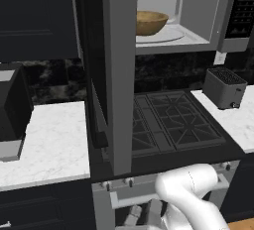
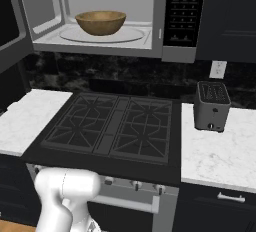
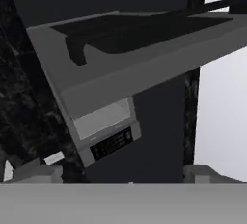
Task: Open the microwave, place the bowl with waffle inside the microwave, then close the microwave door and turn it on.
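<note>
The microwave (image 2: 172, 21) hangs above the stove with its cavity exposed. The tan wooden bowl (image 2: 100, 22) sits upright on the turntable inside, also seen as the bowl (image 1: 149, 22). The waffle is hidden behind the bowl's rim. The microwave door (image 1: 121, 75) stands swung out toward me, edge-on, with its dark handle (image 1: 99, 120) on the left face. My gripper (image 3: 118, 175) is low, below the stove front, looking up at the door (image 3: 144, 68) from underneath. Its fingers (image 3: 36, 172) stand wide apart with nothing between them, so it is open.
A black gas stove (image 2: 115, 126) lies under the microwave. A grey slotted toaster (image 2: 211, 106) stands on the right white counter (image 2: 220, 156). A black boxy appliance (image 1: 12, 105) sits on the left counter (image 1: 54, 140). The open door overhangs the stove's left edge.
</note>
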